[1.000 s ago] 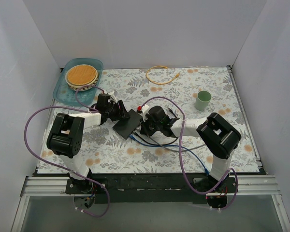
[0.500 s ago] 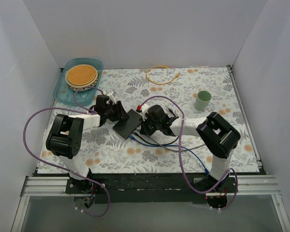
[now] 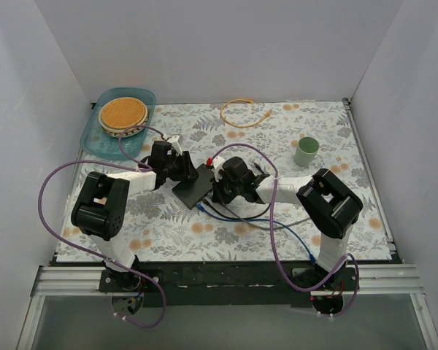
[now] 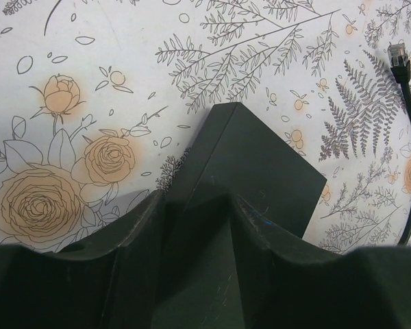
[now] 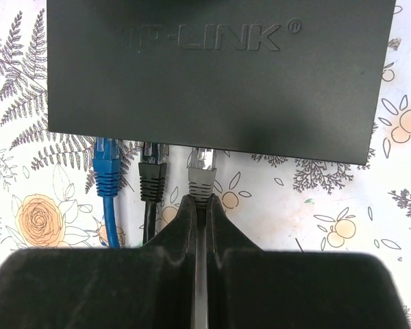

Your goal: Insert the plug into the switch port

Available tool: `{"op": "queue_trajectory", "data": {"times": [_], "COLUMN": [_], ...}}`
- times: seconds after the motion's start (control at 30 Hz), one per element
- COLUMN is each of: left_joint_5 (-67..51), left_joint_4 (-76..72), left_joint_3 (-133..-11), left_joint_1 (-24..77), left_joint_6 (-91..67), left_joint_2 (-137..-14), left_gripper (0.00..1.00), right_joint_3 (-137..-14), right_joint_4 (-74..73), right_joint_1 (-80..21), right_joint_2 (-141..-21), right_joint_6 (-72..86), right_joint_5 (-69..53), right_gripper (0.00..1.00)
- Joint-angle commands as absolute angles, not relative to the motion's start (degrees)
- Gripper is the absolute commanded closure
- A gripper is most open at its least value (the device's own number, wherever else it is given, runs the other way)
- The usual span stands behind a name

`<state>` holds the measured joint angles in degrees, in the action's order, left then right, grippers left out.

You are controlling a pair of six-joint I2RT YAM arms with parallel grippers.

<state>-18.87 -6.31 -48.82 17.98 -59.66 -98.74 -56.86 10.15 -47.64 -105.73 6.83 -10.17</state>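
The switch (image 3: pixel 193 184) is a flat black box lying mid-table. My left gripper (image 3: pixel 181 170) grips its left end. In the left wrist view the switch (image 4: pixel 260 164) fills the gap of that gripper (image 4: pixel 195 202), both fingers against it. My right gripper (image 3: pixel 220 184) is at the switch's right edge. In the right wrist view this gripper (image 5: pixel 198 200) is shut on the grey plug (image 5: pixel 201 175) just behind its boot. The plug's clear tip reaches the port edge of the switch (image 5: pixel 212 75). How deep it sits is hidden.
A blue plug (image 5: pixel 107 168) and a black plug (image 5: pixel 153 175) sit in the ports left of the grey one. A loose black cable end (image 4: pixel 399 55) lies nearby. A yellow cable (image 3: pixel 239 113), a green cup (image 3: pixel 306 152) and a teal tray (image 3: pixel 147 98) stand farther back.
My left gripper has closed in on the switch and shifted slightly right and away, nudging the switch with it. The right gripper has stayed shut and almost still.
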Motion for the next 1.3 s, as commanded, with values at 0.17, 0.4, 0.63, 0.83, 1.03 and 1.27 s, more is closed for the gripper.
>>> {"op": "queue_trajectory", "data": {"times": [0.17,0.4,0.63,0.83,1.03,1.27], "left_joint_5": [-40.3,-42.3,-43.6,-47.2,-47.7,-35.8], "left_joint_4": [3.3,4.1,4.9,5.6,5.5,9.3], "left_joint_3": [-45.0,-42.8,-42.1,-42.1,-41.4,-44.2], "left_joint_1": [26.2,26.3,27.9,30.4,31.2,30.9], "left_joint_6": [-64.1,-65.7,-66.3,-66.7,-67.2,-69.3], "left_joint_2": [-97.4,-99.6,-102.0,-103.4,-102.4,-102.9], "left_gripper": [0.63,0.72,0.73,0.75,0.75,0.63], "right_joint_3": [-64.1,-64.5,-61.6,-62.1,-63.4,-62.6], "right_joint_4": [23.4,24.6,27.6,29.2,28.7,24.4], "right_joint_1": [-46.6,-46.1,-46.1,-46.1,-46.1,-46.1], "right_joint_2": [-108.3,-108.5,-107.3,-107.8,-108.5,-106.8], "right_joint_6": [5.1,5.4,5.6,5.7,6.2,5.6], "right_joint_5": [-4.7,-5.4,-5.2,-4.9,-4.9,-4.9], "right_gripper": [0.99,0.99,0.99,0.99,0.99,0.99]}}
